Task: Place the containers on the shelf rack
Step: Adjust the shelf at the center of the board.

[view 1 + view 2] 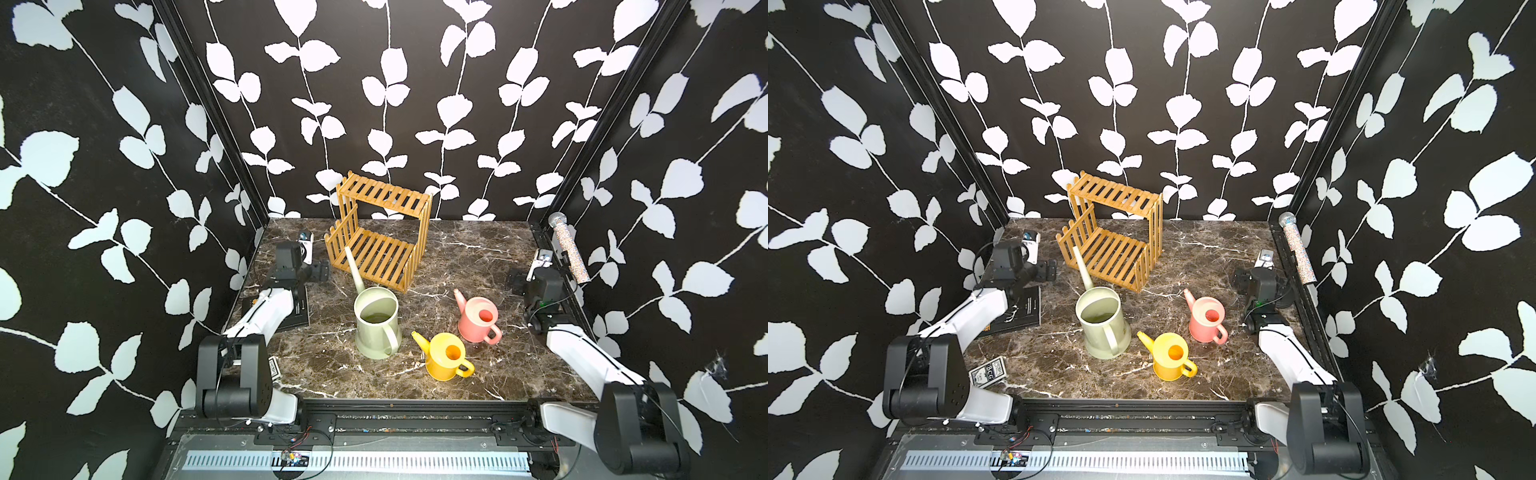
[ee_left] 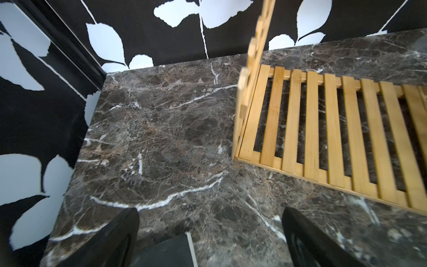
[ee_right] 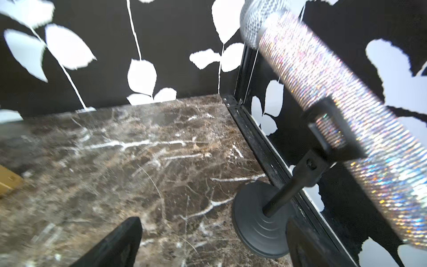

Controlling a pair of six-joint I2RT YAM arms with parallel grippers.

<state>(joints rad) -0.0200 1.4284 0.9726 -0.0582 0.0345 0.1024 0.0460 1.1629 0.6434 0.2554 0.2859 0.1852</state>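
On the dark marble worktop [image 1: 478, 249] the green can [image 1: 376, 328], yellow can [image 1: 446, 357] and pink can [image 1: 478, 320] stand before the empty shelf rack [image 1: 374, 253], none placed yet, and with the left fingers [image 2: 115, 242] and right fingers [image 3: 115, 245] spread apart and empty, a reach for one can should come next.

Both top views overlook the table [image 1: 478, 257] (wrist views: close, corners).

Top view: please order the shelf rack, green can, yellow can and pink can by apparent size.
1. shelf rack
2. green can
3. yellow can and pink can: alike; the yellow stands nearer the camera, so unranked.
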